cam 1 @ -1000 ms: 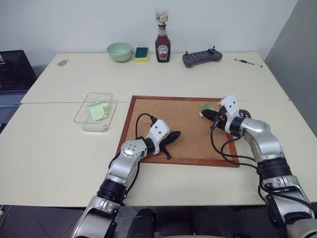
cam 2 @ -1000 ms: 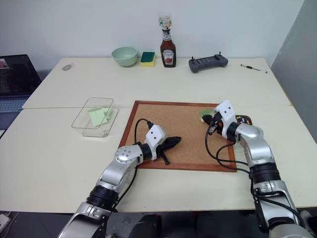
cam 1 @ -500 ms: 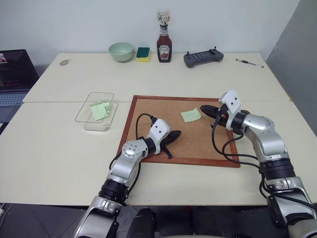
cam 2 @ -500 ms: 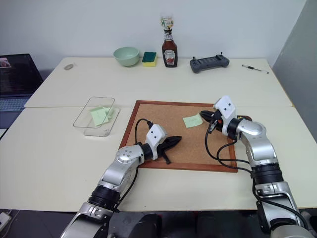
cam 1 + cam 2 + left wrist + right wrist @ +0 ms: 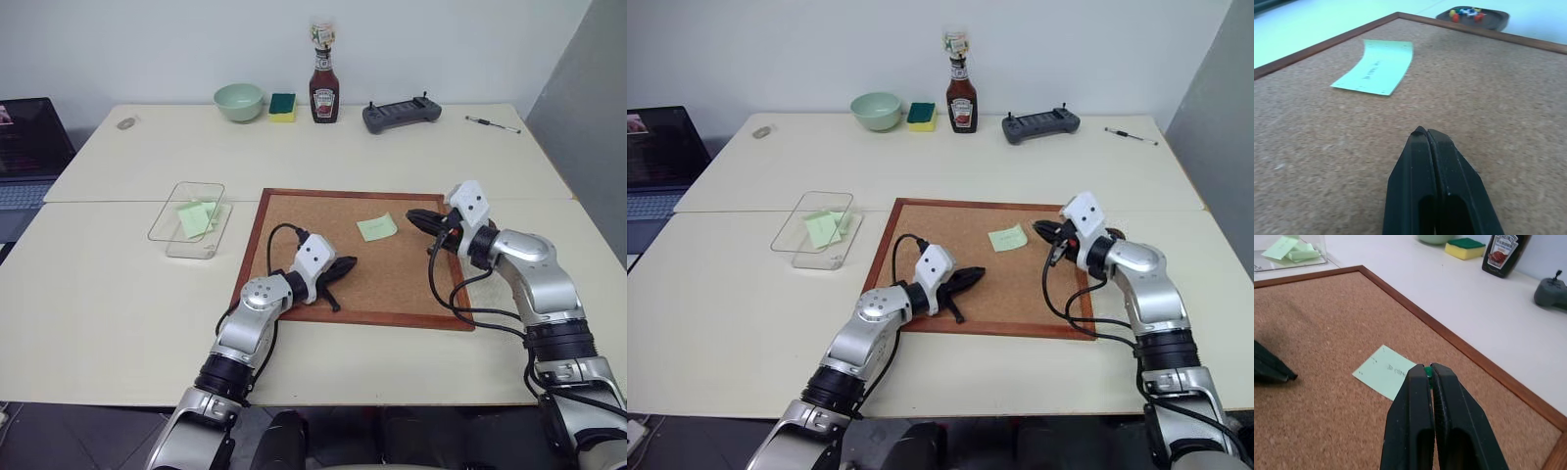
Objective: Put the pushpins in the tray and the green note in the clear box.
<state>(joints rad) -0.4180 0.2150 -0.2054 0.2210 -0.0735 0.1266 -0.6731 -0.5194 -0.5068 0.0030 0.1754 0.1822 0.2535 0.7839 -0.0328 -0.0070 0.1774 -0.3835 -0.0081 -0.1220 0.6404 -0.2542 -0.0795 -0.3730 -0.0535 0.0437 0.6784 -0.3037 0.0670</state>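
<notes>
My right arm is bent over the corkboard's (image 5: 364,257) right edge, right pincer (image 5: 1429,374) clamped on a green pushpin (image 5: 1427,371), pointing left near the board's far right corner. Left arm reaches fwd, left pincer (image 5: 1426,134) pressed together, empty, low over the board's near left part. Green note (image 5: 377,227): pale square, one edge curled, lying loose on the cork just beside the right pincer tip. Tray (image 5: 1474,17) w/ pushpins (image 5: 1465,13) sits off the board's right edge. Clear box (image 5: 188,218) w/ notes, on the surface left of the board.
</notes>
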